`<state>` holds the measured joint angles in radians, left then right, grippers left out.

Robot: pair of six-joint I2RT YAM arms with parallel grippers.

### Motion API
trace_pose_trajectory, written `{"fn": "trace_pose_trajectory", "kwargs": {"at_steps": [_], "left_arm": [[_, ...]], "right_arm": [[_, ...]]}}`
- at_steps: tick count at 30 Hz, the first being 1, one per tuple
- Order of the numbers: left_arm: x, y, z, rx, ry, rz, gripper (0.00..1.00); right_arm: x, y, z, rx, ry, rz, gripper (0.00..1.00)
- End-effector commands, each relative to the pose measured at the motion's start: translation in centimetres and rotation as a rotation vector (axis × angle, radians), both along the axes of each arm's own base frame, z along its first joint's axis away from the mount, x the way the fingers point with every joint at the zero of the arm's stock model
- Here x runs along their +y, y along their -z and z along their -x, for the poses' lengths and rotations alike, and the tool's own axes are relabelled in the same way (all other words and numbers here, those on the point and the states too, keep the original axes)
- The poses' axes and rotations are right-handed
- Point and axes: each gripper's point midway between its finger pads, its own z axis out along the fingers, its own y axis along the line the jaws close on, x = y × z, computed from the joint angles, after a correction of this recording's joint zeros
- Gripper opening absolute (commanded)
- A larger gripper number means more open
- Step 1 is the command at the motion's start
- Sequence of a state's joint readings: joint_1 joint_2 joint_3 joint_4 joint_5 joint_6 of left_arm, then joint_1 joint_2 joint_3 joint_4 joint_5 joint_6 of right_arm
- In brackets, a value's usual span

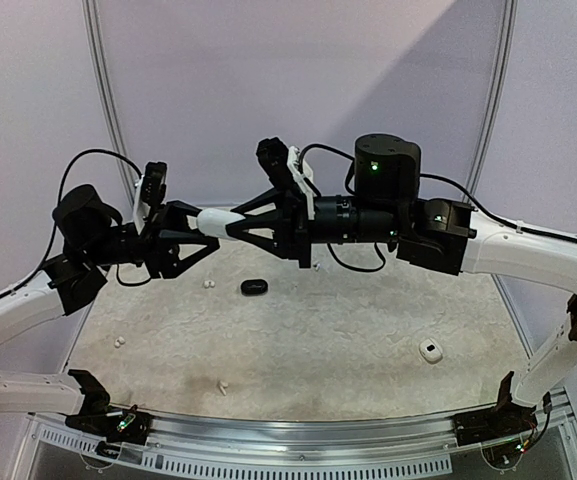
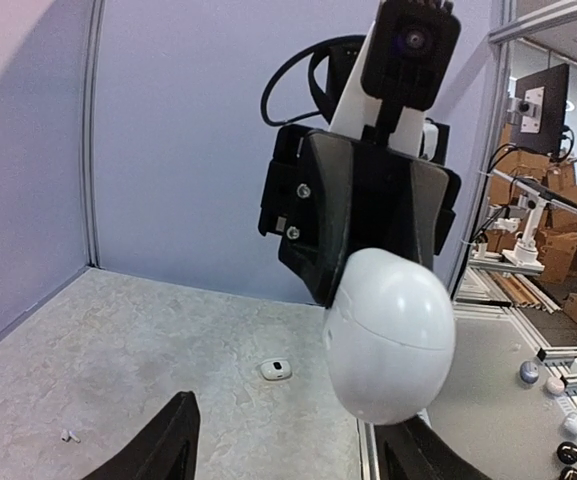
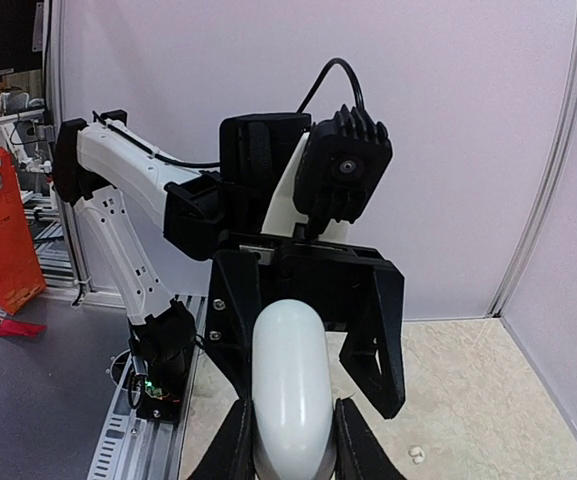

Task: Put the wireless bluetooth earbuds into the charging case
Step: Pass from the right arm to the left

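Observation:
High above the table, my right gripper point(image 1: 233, 224) is shut on a white pebble-shaped charging case point(image 1: 216, 220), its lid closed. The wrist view shows both fingers pressed on the case's point(image 3: 288, 390) sides. My left gripper point(image 1: 208, 228) faces it from the left, open, with its jaws either side of the case's free end. From the left wrist, the case point(image 2: 390, 345) sits close to the right finger, with a wide gap to the left finger point(image 2: 173, 445). Tiny white earbuds point(image 1: 208, 284) point(image 1: 120, 341) point(image 1: 222, 386) lie on the table below; one earbud point(image 2: 67, 435) shows at lower left, another earbud point(image 3: 415, 455) near the wall.
A black oval case point(image 1: 254, 287) lies mid-table under the grippers. A small white case point(image 1: 430, 350) with a dark spot sits at the right, also seen as the white case point(image 2: 276, 370). White walls enclose the back and sides of the mottled table point(image 1: 328, 340).

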<state>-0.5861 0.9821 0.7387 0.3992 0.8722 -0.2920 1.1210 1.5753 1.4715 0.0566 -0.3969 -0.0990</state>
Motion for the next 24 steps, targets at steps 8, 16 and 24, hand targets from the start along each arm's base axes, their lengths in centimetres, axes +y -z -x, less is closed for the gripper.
{"fn": "trace_pose_trajectory", "kwargs": {"at_steps": [8, 16, 24], "left_arm": [[-0.4, -1.0, 0.6, 0.006, 0.047, 0.012, 0.54], [-0.5, -0.9, 0.7, 0.024, 0.054, 0.005, 0.34], [-0.5, -0.5, 0.7, 0.007, 0.047, -0.013, 0.00]], "right_arm": [[0.4, 1.1, -1.0, 0.001, 0.041, 0.043, 0.00], [0.5, 1.6, -1.4, 0.000, 0.060, 0.059, 0.00], [0.5, 2.4, -1.7, 0.022, 0.081, 0.091, 0.07]]}}
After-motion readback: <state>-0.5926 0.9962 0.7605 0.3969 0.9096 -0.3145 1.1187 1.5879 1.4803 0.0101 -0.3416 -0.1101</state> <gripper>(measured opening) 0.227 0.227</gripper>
